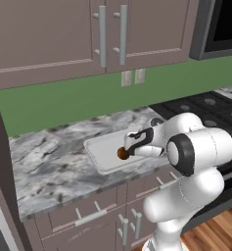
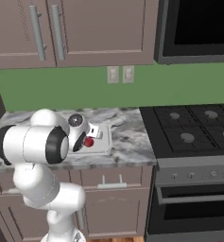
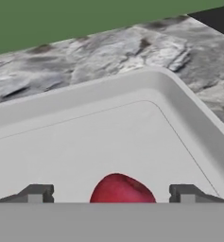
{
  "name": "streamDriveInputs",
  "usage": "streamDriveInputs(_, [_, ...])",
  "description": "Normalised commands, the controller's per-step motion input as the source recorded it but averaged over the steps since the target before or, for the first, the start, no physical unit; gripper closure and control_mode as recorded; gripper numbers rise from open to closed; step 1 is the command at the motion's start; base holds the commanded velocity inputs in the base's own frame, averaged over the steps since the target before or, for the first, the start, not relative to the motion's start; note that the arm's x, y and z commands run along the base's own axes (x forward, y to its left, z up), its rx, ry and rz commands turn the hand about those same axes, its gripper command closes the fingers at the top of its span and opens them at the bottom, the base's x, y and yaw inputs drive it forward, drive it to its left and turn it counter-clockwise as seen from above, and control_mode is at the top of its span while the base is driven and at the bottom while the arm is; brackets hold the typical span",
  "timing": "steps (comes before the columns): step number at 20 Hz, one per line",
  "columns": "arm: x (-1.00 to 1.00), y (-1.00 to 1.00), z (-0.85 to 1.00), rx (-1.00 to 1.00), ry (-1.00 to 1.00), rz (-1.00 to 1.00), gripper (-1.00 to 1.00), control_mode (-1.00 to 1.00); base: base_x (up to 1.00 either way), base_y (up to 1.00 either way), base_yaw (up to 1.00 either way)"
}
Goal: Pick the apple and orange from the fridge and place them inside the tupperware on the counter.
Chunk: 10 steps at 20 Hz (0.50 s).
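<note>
- Desk (image 1: 49,162): marbled top carrying the tupperware. A fruit escaping over the tupperware rim would likely roll across this surface, possibly off its front edge.
- Tupperware (image 3: 170,94): shallow white tray with a low raised rim. The rim gives little margin against a rolling fruit.
- Pincer (image 3: 111,194): above the tupperware floor, inside its rim, with the tips spread wide and a clear gap on each side of the fruit. If it lifts at an angle, a tip may nudge the fruit toward the rim.
- Apple (image 2: 89,141): inside the tupperware, between the pincer tips. Contact with the floor cannot be confirmed; if it is not resting there, it may bounce.
</note>
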Motion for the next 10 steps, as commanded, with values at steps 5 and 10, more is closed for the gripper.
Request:
streamDriveInputs(5, [-0.02,-0.06,0.55,0.0,0.0,-0.03,-1.0,-1.0,0.0,0.0,0.0])
streamDriveInputs(10, [-0.46,-0.37,0.78,0.0,0.0,-0.03,-1.0,-1.0,0.0,0.0,0.0])
